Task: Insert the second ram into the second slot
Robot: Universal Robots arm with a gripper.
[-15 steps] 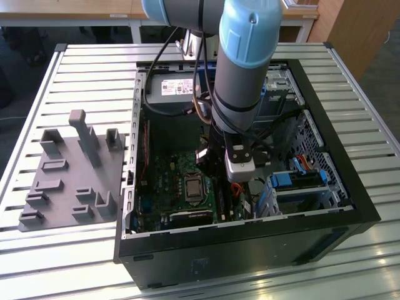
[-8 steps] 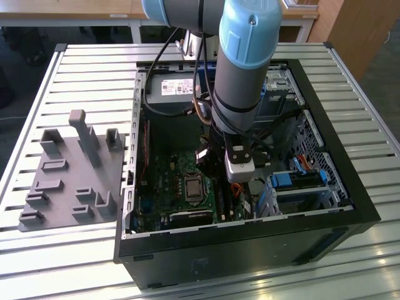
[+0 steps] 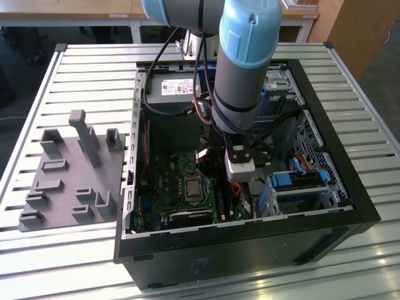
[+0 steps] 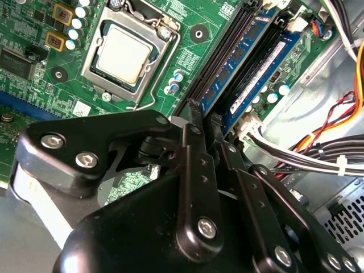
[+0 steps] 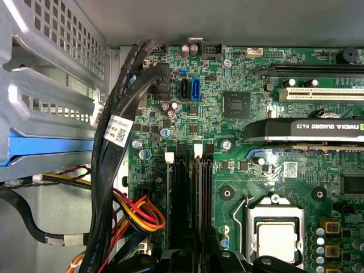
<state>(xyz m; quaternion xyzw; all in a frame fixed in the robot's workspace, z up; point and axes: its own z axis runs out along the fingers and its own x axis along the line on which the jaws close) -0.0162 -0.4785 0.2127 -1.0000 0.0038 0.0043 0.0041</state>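
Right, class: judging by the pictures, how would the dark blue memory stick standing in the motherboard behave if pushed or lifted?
The second ram looks thin and flat, so it is probably light and stiff along its length. It stands on edge in the motherboard, so a sideways push would likely strain it rather than slide it. Its exposed chips suggest fragility.

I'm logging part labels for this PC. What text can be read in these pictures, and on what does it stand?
Nothing can be quoted reliably.
White sticker on the power supply: print too small to read.
White tag on the black cable bundle: too small to read.
Pale label on the blue memory stick: unreadable.
White lettering on the graphics card: not reliably legible.
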